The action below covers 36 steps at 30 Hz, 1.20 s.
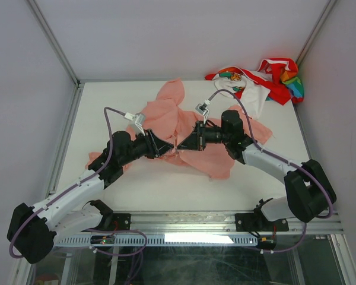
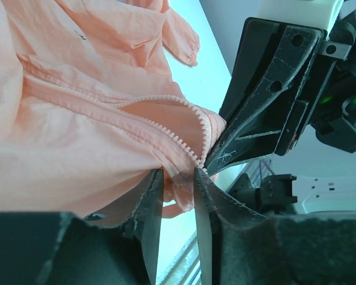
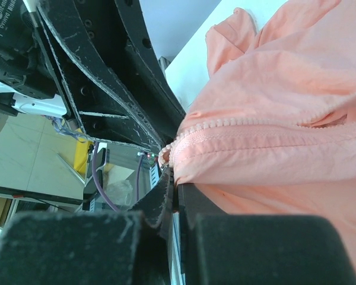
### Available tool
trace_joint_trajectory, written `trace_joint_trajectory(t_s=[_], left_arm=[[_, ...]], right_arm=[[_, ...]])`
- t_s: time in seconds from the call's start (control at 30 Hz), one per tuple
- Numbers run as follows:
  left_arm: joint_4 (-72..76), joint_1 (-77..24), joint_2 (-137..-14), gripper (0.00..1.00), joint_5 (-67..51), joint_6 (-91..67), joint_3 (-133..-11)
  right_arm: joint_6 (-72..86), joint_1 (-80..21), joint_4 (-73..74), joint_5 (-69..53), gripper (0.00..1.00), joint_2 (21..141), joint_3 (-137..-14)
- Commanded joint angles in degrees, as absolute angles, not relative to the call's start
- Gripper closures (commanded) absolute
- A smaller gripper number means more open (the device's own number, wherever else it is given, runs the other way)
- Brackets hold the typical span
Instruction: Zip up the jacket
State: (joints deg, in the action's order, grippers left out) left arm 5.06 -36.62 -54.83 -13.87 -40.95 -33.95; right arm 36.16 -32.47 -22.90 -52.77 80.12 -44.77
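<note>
The salmon-pink jacket (image 1: 166,113) lies crumpled on the white table, its front open. My two grippers meet at its near hem. My left gripper (image 1: 169,147) has its jaws a little apart, with a fold of the jacket's hem (image 2: 179,172) hanging between the tips. The zipper teeth (image 2: 166,127) run in two separate rows up to them. My right gripper (image 1: 184,142) is shut on the jacket's edge (image 3: 176,185), just below the end of a zipper row (image 3: 237,123). The right gripper's fingers (image 2: 267,101) fill the left wrist view's right side.
A red, white and rainbow-coloured garment (image 1: 261,80) lies bunched at the back right corner. Grey walls enclose the table on three sides. A metal rail (image 1: 184,222) runs along the near edge by the arm bases.
</note>
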Motion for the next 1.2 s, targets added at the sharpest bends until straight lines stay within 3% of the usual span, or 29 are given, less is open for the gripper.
trace_joint_trajectory(t_s=[0.0, 0.57, 1.17], left_arm=[[6.48, -36.27, -52.98, 0.70, -13.55, -47.48, -35.70], [11.72, -34.30, -49.71, 0.58, -15.56, -54.81, -31.25], [14.30, -34.34, -52.98, 0.76, -18.60, -55.81, -31.15]], right_arm=[[40.06, -32.62, -30.44, -52.13, 1.00, 80.29, -45.56], [45.02, -32.80, -35.73, -51.02, 1.00, 80.89, -42.70], [45.88, -33.38, -37.00, -51.36, 1.00, 80.93, -42.67]])
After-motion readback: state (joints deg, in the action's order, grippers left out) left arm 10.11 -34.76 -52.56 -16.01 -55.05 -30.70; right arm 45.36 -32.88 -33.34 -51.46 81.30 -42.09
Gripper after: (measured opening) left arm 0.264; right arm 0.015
